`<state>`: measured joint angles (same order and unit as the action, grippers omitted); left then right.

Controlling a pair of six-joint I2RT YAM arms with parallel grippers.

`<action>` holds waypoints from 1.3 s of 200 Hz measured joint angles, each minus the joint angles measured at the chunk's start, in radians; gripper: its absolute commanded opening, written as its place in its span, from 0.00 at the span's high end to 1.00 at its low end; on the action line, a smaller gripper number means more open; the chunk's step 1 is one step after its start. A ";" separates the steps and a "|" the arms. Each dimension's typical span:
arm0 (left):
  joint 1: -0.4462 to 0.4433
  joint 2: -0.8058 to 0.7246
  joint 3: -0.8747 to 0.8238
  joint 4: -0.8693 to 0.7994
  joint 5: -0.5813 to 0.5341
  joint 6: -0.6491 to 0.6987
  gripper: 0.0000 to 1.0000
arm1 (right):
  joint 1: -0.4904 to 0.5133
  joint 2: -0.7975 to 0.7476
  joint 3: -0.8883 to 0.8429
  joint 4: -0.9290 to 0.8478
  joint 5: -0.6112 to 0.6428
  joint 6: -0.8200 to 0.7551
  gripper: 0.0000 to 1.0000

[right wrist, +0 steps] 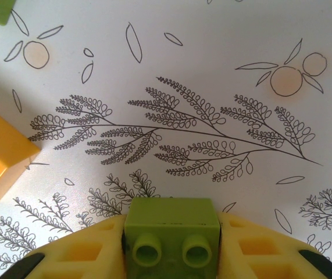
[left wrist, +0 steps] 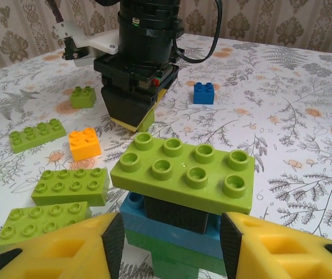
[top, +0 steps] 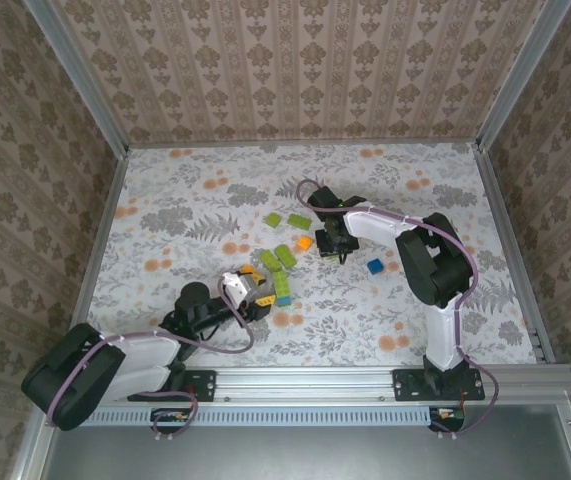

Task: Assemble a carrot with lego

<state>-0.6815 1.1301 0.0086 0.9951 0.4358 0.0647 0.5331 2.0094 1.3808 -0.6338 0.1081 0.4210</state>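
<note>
The left arm (top: 140, 352) and right arm (top: 445, 330) wear white shells, black joints, purple cables (top: 472, 265); left hand (left wrist: 171, 244), right hand (right wrist: 168, 244) have yellow fingers (left wrist: 55, 250).

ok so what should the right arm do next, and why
Probably carry the right gripper across and set its small green brick onto the stack. That gripper is shut on the brick away from the stack, the stack's wide green top has its studs free, and the left gripper stands open either side of it.
</note>
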 measured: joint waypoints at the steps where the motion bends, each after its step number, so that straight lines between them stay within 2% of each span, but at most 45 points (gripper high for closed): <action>1: 0.000 0.001 0.000 0.000 0.000 0.000 0.43 | 0.000 0.000 0.000 0.000 0.000 0.000 0.65; 31: 0.000 0.023 0.000 0.000 0.010 0.000 0.39 | 0.000 0.000 0.000 0.000 0.000 0.000 0.65; 128: 0.000 0.064 0.001 0.007 0.008 0.000 0.37 | 0.000 0.001 0.000 0.000 0.000 -0.002 0.66; 136: 0.000 0.067 0.003 0.008 0.009 0.000 0.40 | 0.000 0.001 0.000 0.000 0.000 -0.003 0.65; 153: 0.003 0.070 0.006 0.008 0.011 0.002 0.57 | 0.000 0.001 0.000 0.000 0.000 -0.003 0.66; 165: 0.002 0.070 0.007 0.009 0.016 0.004 0.64 | 0.000 0.001 0.000 0.000 0.000 -0.003 0.65; 189: 0.002 0.067 0.007 0.018 0.041 0.011 0.69 | 0.000 0.001 0.000 0.000 0.000 -0.003 0.64; 220: 0.002 0.041 0.007 0.020 0.068 0.011 0.78 | 0.000 0.005 0.000 0.003 0.000 -0.004 0.52; 236: 0.002 0.031 0.005 0.022 0.066 0.011 0.81 | 0.000 0.006 0.000 0.006 0.000 -0.008 0.42; 260: 0.002 0.019 0.004 0.022 0.054 0.011 0.84 | 0.005 0.004 0.000 0.011 -0.001 -0.003 0.36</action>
<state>-0.6792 1.1488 0.0128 1.0172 0.4900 0.0761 0.5381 2.0136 1.3811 -0.6231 0.1070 0.4179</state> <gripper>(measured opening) 0.177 0.619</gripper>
